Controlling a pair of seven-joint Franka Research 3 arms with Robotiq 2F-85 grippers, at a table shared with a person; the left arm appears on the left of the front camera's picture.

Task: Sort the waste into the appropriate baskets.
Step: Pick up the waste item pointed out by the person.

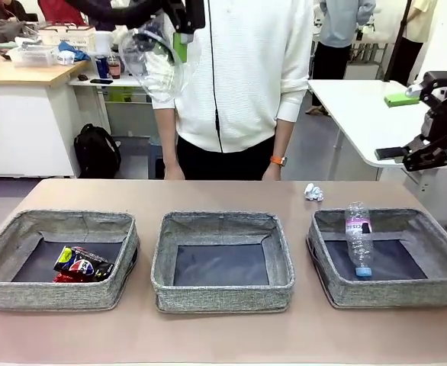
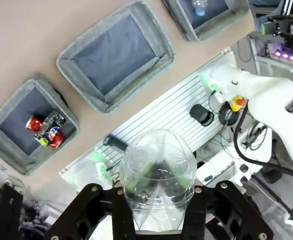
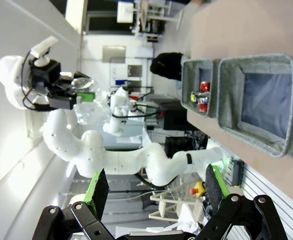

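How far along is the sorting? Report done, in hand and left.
Done: the crushed cans lie in the left basket and the bottle in the right basket. In hand: the left gripper, shut on the clear plastic cup, holds it high above the table. Left: the cup needs a basket, and the paper wad lies on the table behind the right basket. The right gripper is open.

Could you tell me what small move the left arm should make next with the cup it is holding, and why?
Probably swing rightward toward the right basket: the left pincer is shut on the clear plastic cup high above the table, and the plastic bottle already lies there, while cans sit in the left basket.
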